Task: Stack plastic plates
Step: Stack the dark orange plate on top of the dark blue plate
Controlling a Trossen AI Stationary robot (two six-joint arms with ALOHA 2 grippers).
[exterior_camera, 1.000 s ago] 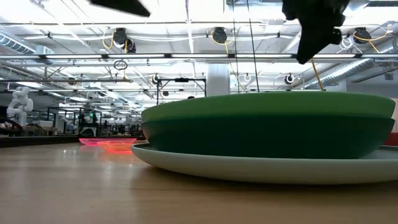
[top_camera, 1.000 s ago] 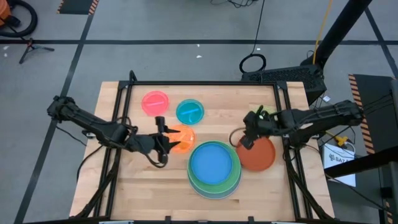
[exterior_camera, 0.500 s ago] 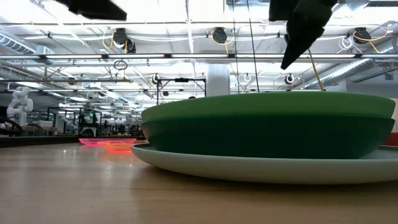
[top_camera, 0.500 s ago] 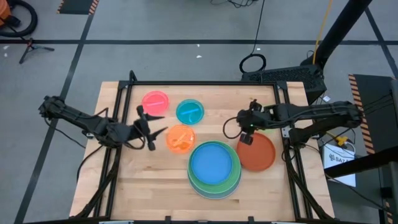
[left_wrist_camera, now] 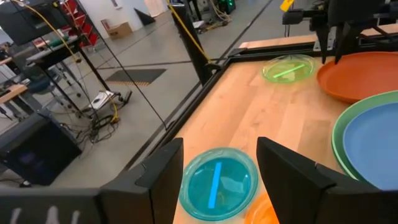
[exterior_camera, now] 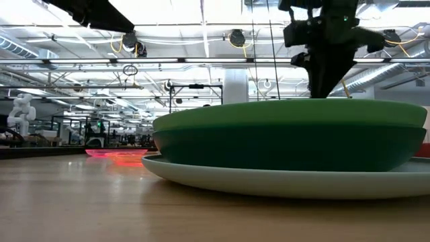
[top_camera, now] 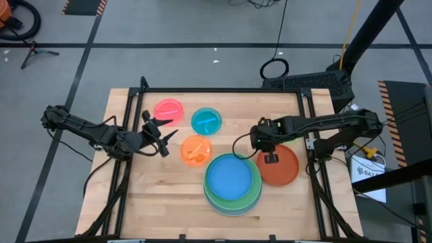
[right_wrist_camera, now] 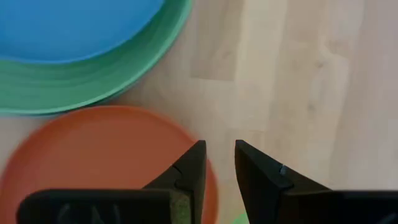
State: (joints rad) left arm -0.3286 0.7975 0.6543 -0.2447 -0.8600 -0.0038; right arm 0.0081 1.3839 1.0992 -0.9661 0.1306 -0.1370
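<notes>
The stack of large plates (top_camera: 233,182) sits near the table's front, a light blue plate on top of green ones. Right of it lies the red-orange plate (top_camera: 285,169). My right gripper (top_camera: 270,159) points down at that plate's far rim, its fingers a narrow gap apart (right_wrist_camera: 219,149). The small orange plate (top_camera: 196,150), cyan plate (top_camera: 206,121) and pink plate (top_camera: 169,110) lie flat farther left. My left gripper (top_camera: 158,131) hovers open, left of the orange plate. The left wrist view shows the lime plate (left_wrist_camera: 287,68); the right arm covers it from above. My right gripper comes from above, pointing down, with one finger (right_wrist_camera: 193,162) over the red-orange plate and the other (right_wrist_camera: 258,165) over bare wood. The plate's rim (right_wrist_camera: 210,177) runs between them. I cannot tell whether either finger touches it. The plate lies flat on the table.
Bare wood (top_camera: 155,196) stretches along the near left of the table and between the cyan plate and the right arm. A black frame (top_camera: 216,90) borders the far edge. In the low view the green stack (exterior_camera: 289,144) hides the right fingertips.
My left gripper has drawn back from the orange plate's left edge toward the table's left and far side, staying open; the orange plate lies where it was. My right gripper has turned from slanting to pointing nearly straight down over the red-orange plate's far rim.
</notes>
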